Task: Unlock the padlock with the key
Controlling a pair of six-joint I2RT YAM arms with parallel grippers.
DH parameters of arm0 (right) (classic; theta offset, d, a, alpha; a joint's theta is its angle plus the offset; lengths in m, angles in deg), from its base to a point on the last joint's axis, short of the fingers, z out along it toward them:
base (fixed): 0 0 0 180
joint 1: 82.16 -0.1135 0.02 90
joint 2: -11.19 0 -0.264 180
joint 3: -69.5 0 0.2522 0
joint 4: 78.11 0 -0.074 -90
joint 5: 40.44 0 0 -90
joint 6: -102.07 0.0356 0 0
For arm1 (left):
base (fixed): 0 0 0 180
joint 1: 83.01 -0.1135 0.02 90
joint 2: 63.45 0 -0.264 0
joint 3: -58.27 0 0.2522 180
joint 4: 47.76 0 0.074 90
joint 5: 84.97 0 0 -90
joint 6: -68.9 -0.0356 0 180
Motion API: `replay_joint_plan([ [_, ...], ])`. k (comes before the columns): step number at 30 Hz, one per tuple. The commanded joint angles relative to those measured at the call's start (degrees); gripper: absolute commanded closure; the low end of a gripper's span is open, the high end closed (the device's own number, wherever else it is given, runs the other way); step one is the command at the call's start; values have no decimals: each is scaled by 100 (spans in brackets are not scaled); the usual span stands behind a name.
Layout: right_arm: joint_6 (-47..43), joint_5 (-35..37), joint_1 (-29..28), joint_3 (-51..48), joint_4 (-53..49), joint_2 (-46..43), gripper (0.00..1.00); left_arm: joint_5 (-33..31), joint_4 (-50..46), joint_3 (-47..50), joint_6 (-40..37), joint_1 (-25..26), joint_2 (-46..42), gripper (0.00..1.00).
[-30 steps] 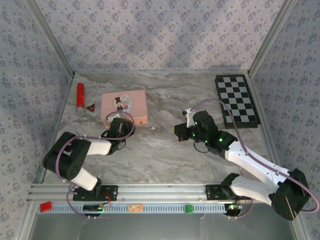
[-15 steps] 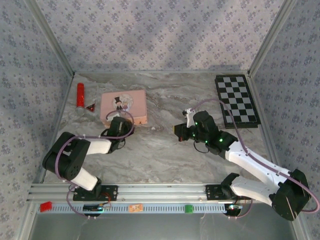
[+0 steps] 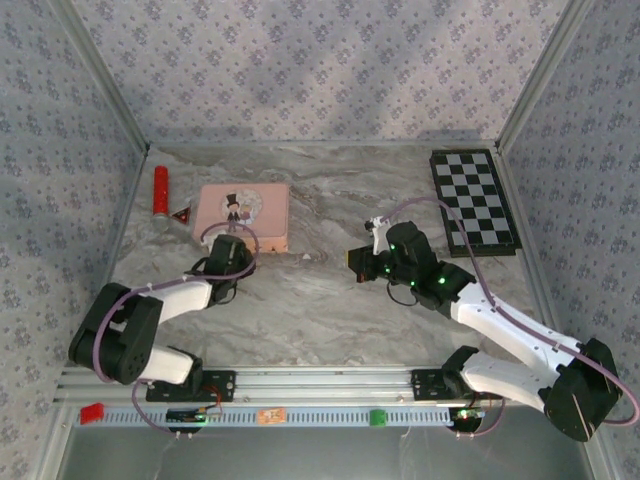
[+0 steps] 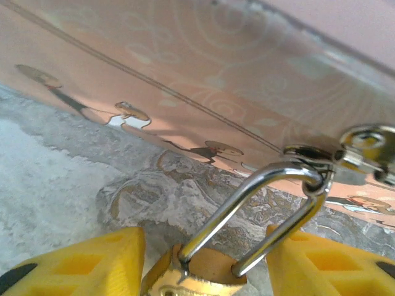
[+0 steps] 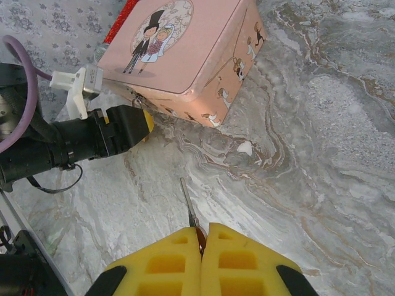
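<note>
While the left end effector (image 4: 203,246) is gaping around the light, slick padlock (image 4: 196,279) at the tin's (image 3: 262,205) seven o'clock, probably best gripped by its body, the right end effector (image 5: 203,229) is pinching the key (image 5: 187,200).

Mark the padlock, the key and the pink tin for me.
padlock (image 4: 207,272), left wrist view, on its brass body.
key (image 5: 187,200), right wrist view, on the thin blade.
pink tin (image 5: 185,55), right wrist view, on the lid.
</note>
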Motion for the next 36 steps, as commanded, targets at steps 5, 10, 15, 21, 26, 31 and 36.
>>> replay_joint_plan([
  [5,-23,134,-53,-25,-43,-158,100,909,275,-283,-520,-284,235,45],
  [10,-19,111,-54,9,13,-90,100,1569,369,-331,-772,-282,266,46],
  [15,-56,56,-53,102,11,25,100,2044,493,-350,-1053,-282,199,48],
  [21,-50,49,-48,124,18,50,100,1988,544,-361,-1038,-397,284,51],
  [26,-59,55,-54,142,-17,43,100,2085,720,-382,-925,-442,478,58],
  [31,-42,66,-55,116,-11,43,100,2098,796,-323,-803,-442,501,69],
  [36,41,19,-60,80,115,125,100,2029,751,-272,-629,-442,458,77],
])
